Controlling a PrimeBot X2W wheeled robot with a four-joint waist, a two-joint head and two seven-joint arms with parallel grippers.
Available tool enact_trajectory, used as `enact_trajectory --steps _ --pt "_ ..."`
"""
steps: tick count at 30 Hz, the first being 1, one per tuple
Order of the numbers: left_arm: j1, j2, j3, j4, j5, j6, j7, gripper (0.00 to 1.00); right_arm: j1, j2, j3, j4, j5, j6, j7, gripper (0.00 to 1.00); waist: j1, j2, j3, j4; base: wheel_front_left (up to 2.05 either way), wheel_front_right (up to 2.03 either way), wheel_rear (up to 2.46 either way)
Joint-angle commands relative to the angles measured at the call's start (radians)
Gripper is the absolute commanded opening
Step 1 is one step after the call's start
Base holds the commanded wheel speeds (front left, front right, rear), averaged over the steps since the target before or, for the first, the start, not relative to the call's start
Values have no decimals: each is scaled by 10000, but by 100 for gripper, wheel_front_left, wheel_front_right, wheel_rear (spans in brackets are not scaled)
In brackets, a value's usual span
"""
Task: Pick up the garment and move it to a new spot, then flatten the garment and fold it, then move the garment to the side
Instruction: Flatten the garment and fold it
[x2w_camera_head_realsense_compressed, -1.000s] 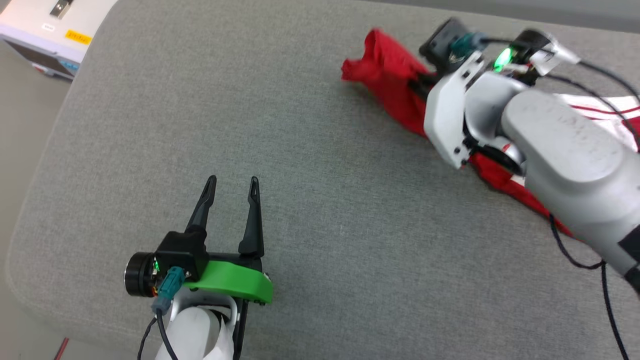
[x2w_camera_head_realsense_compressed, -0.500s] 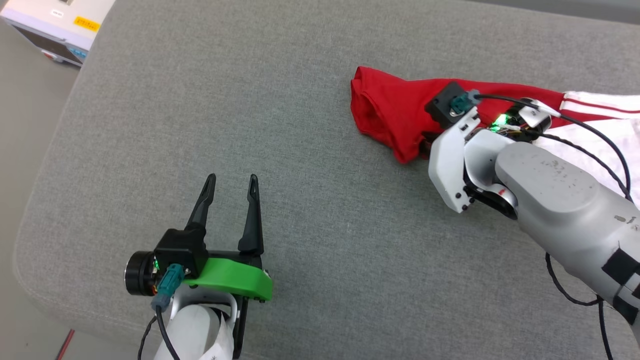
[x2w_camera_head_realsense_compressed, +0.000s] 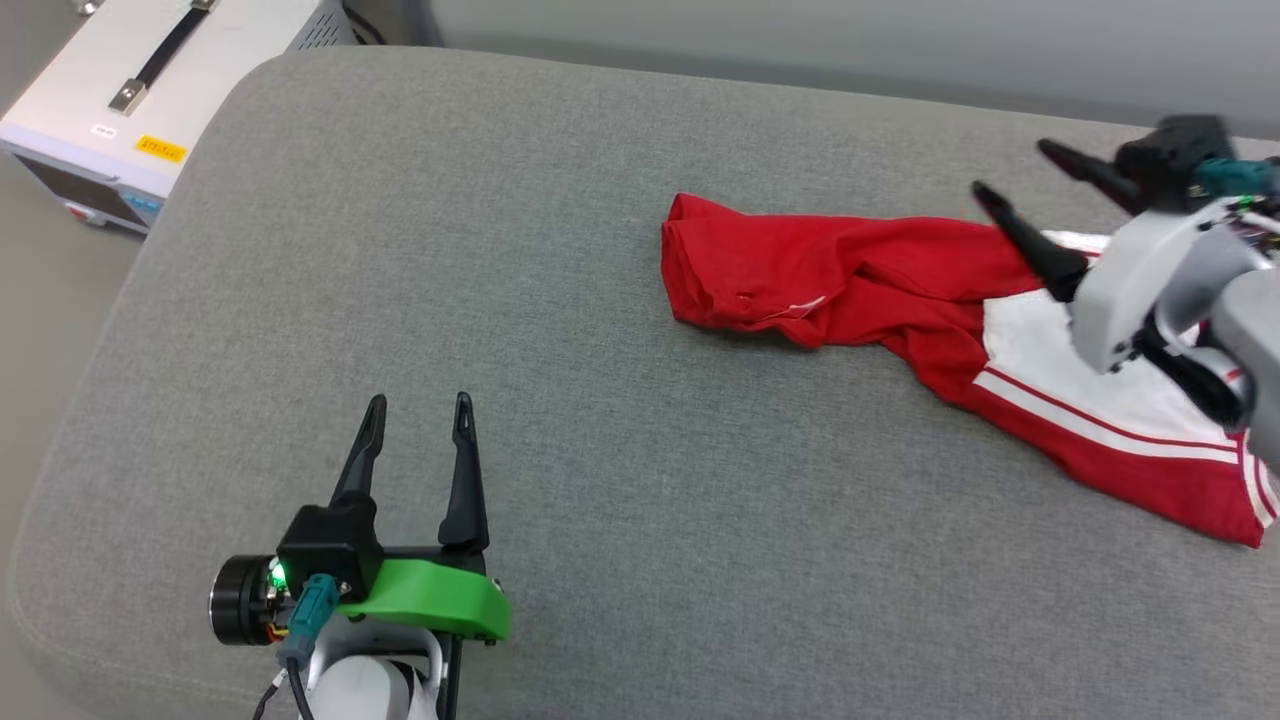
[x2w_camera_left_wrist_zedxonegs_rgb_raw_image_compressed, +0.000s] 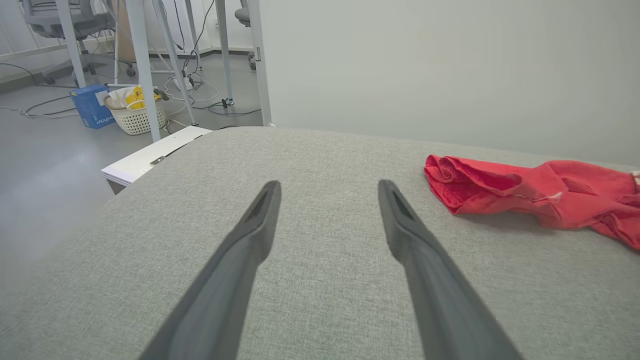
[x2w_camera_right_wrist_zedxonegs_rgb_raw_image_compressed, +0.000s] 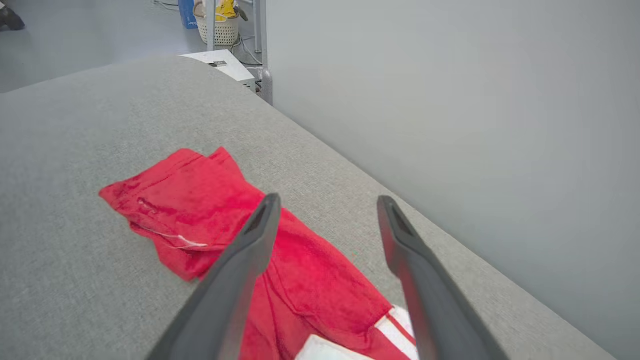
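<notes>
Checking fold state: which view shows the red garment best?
Head view: the garment lies almost whole on the cushion, red body bunched, white striped sleeve spread. Left wrist view catches its crumpled red end; right wrist view has the red part, partly behind the fingers.

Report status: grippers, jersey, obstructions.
Left gripper open, empty, apart from jersey. Right gripper open above jersey, holding nothing. Jersey crumpled on grey cushion, unfolded. No obstructions seen.

The right pincer, clamped on the garment a second ago, has let go and drawn back toward the robot's right, jaws spread wide. The garment now lies loose and stretched out along the bench.
</notes>
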Motion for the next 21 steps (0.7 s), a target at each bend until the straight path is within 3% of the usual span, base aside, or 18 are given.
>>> enact_trajectory --steps 1,5,8,13,17,21 --pt "96 -41 49 -81 107 -55 -59 100 172 -294 -241 -131 35 -11 18 100 0 0 -246 -286 0 0 0" --pt "171 -41 64 -216 150 -100 -59 100 149 -1304 -812 -482 -208 -11 959 100 0 0 -263 -405 0 0 0" --pt "157 -41 60 -293 182 -115 -59 100 157 -2031 -1025 -1034 -91 -11 2247 100 0 0 -190 -440 0 0 0" --pt "32 -41 43 -404 180 -147 -59 100 359 -2923 -1457 -1834 1468 -11 4765 100 0 0 58 -385 0 0 0" --pt "-95 -41 -1 -422 141 -164 -59 100 505 -3269 -1639 -1832 2444 -11 6660 100 0 0 334 -276 0 0 0" --pt "-294 -41 -128 -459 63 -144 -59 100 471 -3310 -1741 -1487 2586 -11 7813 100 0 0 761 -96 0 0 0"
